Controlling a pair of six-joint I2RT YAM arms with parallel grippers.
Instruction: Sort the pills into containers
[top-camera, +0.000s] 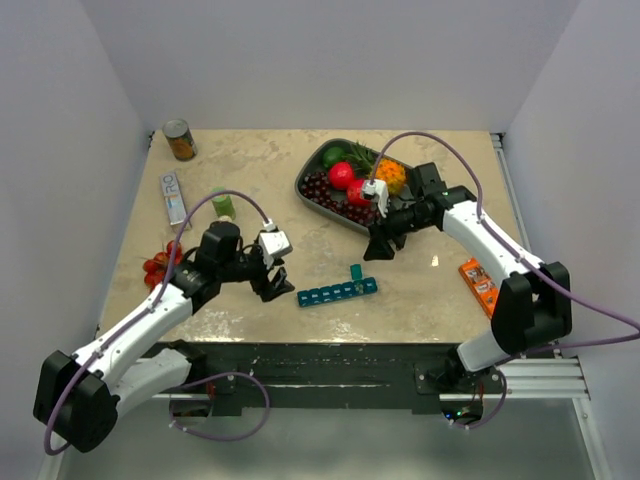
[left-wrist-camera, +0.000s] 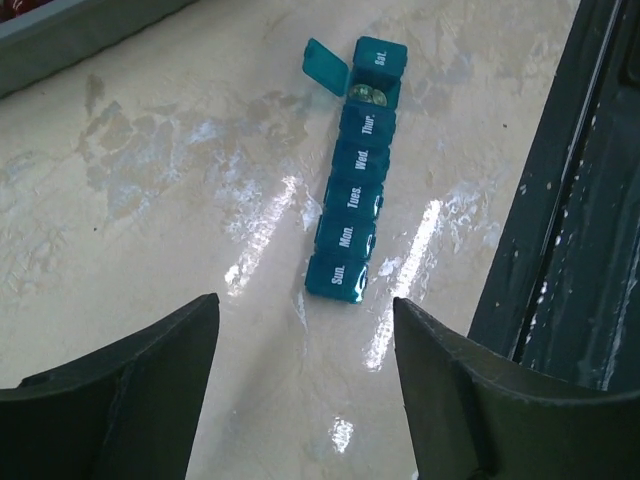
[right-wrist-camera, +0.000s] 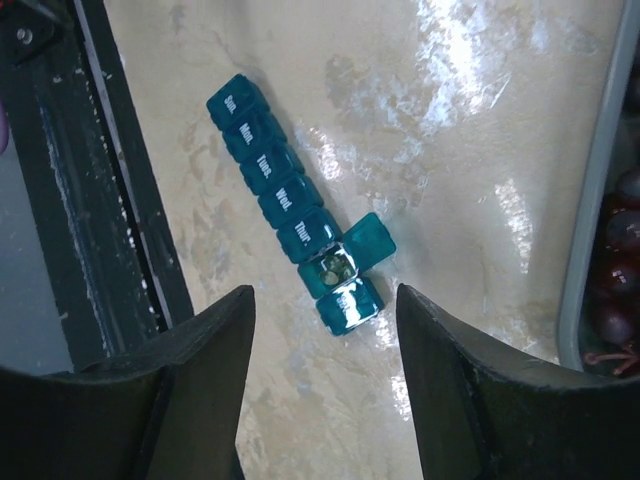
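Right wrist view shows pills (right-wrist-camera: 335, 266) in the one open compartment of the teal containers strip (right-wrist-camera: 270, 170), which lies on the bench (right-wrist-camera: 480, 150) close to its near edge. My left jaws and right jaws stand spread and empty, left of and beyond it.

Pills (left-wrist-camera: 366, 94) in the open compartment of the pill organiser (left-wrist-camera: 350, 200): too small and reflective to count. Grey tray (right-wrist-camera: 592, 190) and cherries (right-wrist-camera: 622, 232): cut off by the right wrist view's edge. Organiser's right-end lid (right-wrist-camera: 347, 301): label lost in glare in the right wrist view.
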